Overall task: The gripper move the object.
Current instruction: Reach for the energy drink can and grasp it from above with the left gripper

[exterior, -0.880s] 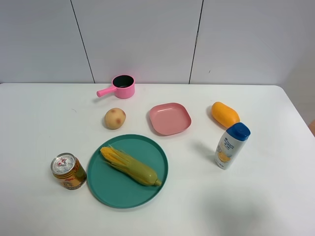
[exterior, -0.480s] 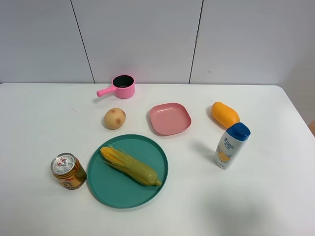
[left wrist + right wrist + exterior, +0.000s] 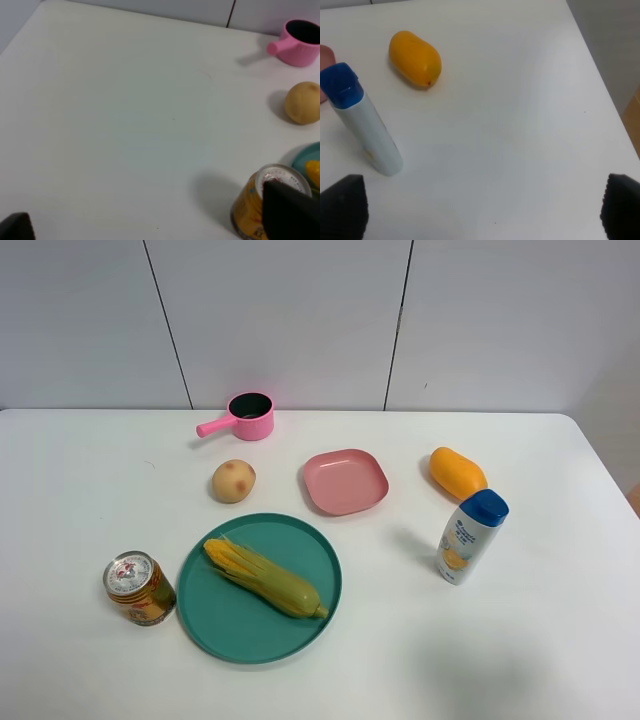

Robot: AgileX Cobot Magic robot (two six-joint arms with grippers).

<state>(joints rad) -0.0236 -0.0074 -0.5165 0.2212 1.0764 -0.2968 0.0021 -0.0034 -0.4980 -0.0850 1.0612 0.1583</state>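
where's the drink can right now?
Exterior high view: the drink can stands upright at the front left of the white table, close beside the teal plate's left edge, nearer the camera than the potato.

Matte black tool fingertips point(image 3: 342, 206), blunt corners

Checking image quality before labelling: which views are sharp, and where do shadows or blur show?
Exterior high: sharp, evenly lit, faint shadow left of the bottle. Left wrist: softer; a blurred dark finger hides part of the can. Right wrist: mango clear, fingers blurred.
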